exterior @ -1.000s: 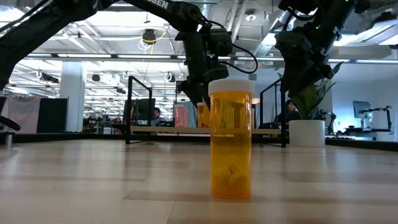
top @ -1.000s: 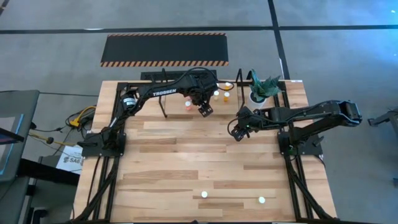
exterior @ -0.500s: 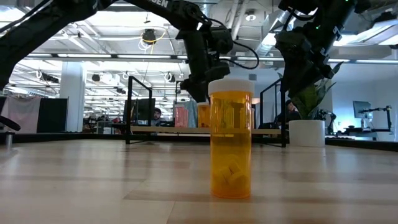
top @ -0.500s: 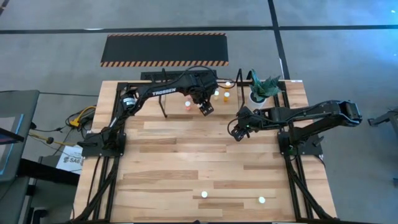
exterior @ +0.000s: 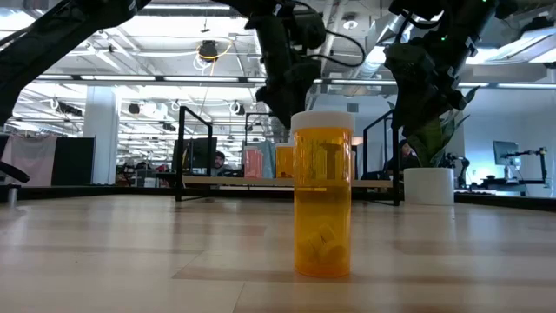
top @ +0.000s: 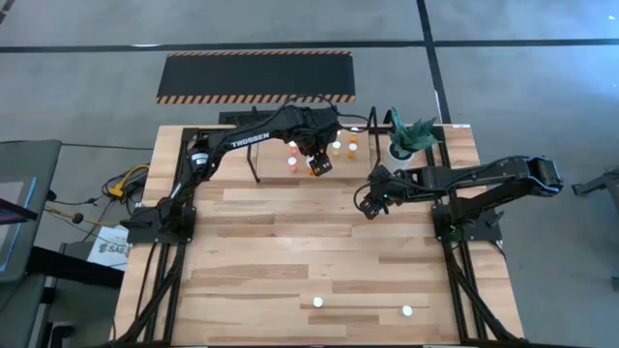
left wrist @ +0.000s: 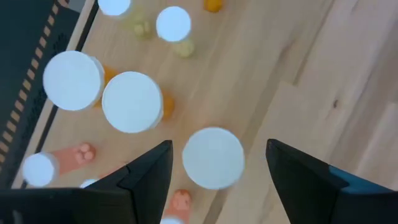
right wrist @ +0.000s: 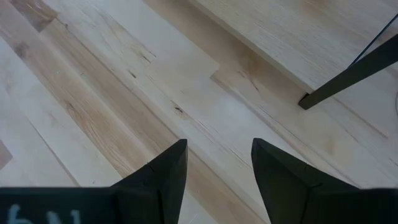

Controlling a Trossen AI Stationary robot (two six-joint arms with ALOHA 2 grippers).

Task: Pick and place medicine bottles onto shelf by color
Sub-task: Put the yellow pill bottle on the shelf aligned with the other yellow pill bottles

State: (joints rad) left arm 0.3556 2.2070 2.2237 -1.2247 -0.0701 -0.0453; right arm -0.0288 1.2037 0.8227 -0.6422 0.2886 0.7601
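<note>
**Left pincer over the shelf bottles**

Wooden desk, shelf along its far edge. Left pincer hangs spread over a white-capped bottle on the shelf, not pinching it as far as I can tell. Right pincer, spread and empty, hovers just off the shelf.

The wooden table stood on a grey concrete floor crossed by dark seam lines. A black mat with hazard-striped edges lay on the floor beyond the table's far edge. Yellow cables lay beside the table. The low view showed an open hall: exposed ceiling ducts, white columns, and distant workstations.
</note>
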